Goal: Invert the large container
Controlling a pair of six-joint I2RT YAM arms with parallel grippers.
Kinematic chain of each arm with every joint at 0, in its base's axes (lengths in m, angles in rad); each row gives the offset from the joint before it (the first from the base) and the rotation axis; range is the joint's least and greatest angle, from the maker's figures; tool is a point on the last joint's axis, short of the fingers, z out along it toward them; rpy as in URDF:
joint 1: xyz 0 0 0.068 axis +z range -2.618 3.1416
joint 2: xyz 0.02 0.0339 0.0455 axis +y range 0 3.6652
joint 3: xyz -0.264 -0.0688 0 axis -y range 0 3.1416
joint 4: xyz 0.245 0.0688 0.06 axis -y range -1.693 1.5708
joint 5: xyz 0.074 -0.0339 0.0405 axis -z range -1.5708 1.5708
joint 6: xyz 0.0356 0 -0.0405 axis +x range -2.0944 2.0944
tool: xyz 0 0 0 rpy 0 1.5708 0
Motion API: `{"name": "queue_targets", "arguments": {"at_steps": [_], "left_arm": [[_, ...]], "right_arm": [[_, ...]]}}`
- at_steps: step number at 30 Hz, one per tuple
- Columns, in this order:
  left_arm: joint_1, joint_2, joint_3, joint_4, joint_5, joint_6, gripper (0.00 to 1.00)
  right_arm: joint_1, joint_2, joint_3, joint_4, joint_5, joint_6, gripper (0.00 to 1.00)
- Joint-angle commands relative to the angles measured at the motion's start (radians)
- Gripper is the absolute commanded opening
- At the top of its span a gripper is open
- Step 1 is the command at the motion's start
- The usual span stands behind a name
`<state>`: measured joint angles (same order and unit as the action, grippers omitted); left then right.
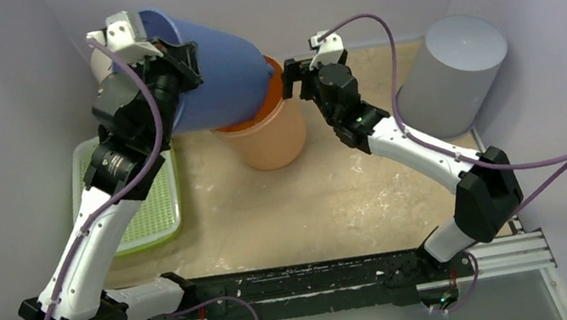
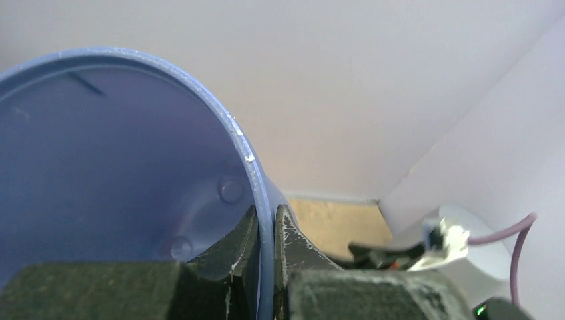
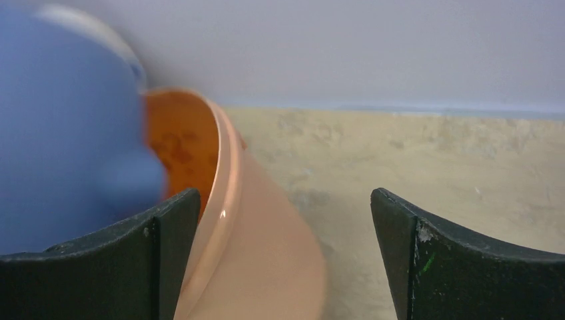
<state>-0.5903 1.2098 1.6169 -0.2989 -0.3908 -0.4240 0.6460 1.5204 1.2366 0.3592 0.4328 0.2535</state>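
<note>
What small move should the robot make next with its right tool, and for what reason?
Probably close the right tool on the rim of the orange container. That rim lies between its open jaws. The blue container, pinched at its rim by the left tool and tilted, seems to have its base in the orange one's mouth. Holding the orange one may let the blue one come free.
</note>
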Motion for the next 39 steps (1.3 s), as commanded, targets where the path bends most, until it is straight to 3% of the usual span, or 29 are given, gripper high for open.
{"name": "queue_targets", "arguments": {"at_steps": [1,15,21,31,39], "left_arm": [[0.007,-0.052,0.090,0.183,-0.084,0.091,0.00],[0.007,-0.101,0.223,0.162,-0.161,0.214,0.00],[0.007,-0.090,0.324,0.030,-0.193,0.282,0.00],[0.008,-0.149,0.153,-0.010,-0.370,0.380,0.00],[0.007,-0.098,0.187,-0.134,-0.463,0.410,0.00]], "right_arm": [[0.001,0.001,-0.040,-0.153,0.030,-0.056,1.00],[-0.052,-0.031,-0.084,-0.155,0.027,-0.031,1.00],[-0.060,-0.059,-0.071,-0.159,0.014,-0.041,1.00],[-0.062,-0.086,-0.042,-0.182,0.027,-0.072,1.00],[-0.061,-0.129,-0.027,-0.210,-0.001,-0.111,1.00]]}}
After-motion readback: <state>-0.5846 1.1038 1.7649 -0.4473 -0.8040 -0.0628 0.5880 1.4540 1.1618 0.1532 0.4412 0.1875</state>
